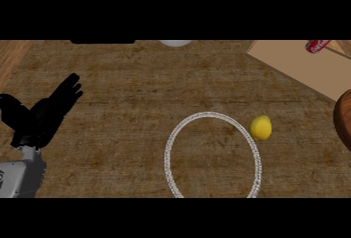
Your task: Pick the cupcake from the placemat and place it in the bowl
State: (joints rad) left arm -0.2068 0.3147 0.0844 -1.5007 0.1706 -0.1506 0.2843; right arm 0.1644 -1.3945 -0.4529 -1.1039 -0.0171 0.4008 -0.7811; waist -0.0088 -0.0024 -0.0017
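Brown wood-grained surface (123,93) filled most of the head view, with a paler wooden strip at the far left edge. Left hand (42,114), black on a grey forearm, stood at the left edge with fingers straight and spread, holding nothing; looked parked, out of the working area. Right hand not in view.

Count: one white beaded oval ring (212,155) lying flat near centre, bare surface showing inside it, possibly the rim of a clear plate, can't confirm. One small yellow lemon-like fruit (260,127) just beside the ring's upper right, outside it. One tan flat rectangular mat (308,69) at top right, likely the placemat. One red can (318,45) lying at its top edge, partly cut off. One dark brown rounded wooden rim (344,118) at the right edge, probably the bowl, mostly out of frame. One white round object (176,42) at top, clipped.

Cupcake: zero visible. Can't tell where it was.
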